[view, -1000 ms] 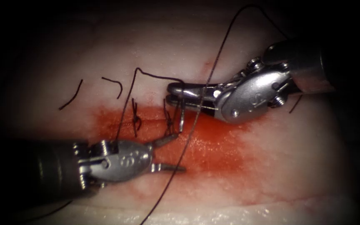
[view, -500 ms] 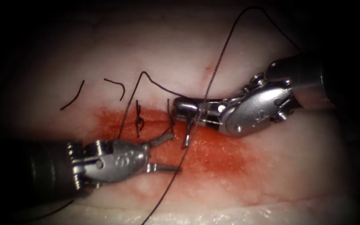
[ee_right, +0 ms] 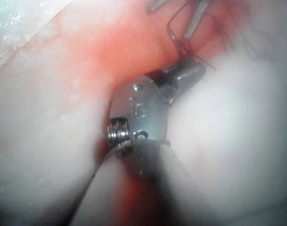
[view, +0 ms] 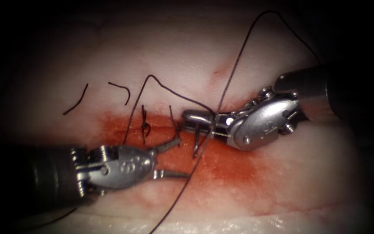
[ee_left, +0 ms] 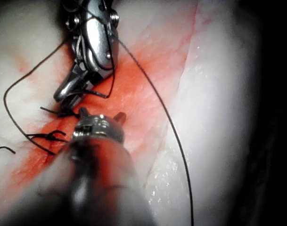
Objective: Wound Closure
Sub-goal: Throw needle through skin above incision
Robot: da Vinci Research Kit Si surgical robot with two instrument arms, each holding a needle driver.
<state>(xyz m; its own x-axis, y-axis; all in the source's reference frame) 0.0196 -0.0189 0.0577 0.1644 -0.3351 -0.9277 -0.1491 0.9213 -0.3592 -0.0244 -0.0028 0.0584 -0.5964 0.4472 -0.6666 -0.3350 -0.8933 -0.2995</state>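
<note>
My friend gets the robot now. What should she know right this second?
Right end effector: shut on the needle, gripping near its top end; the needle hangs over the cut, its tip at the red fluid; whether it is in the tissue is unclear.
Left end effector: open, holding nothing, just below the cut.
Thread trails up from the needle.
Done: two knotted stitches at left. Left: the cut's right part is unstitched.

We see surgical training lab: pale pork tissue (view: 187, 56) under endoscope light, red fluid (view: 221, 160), stitches (view: 143, 125), cut thread ends (view: 75, 99), steel tools.
</note>
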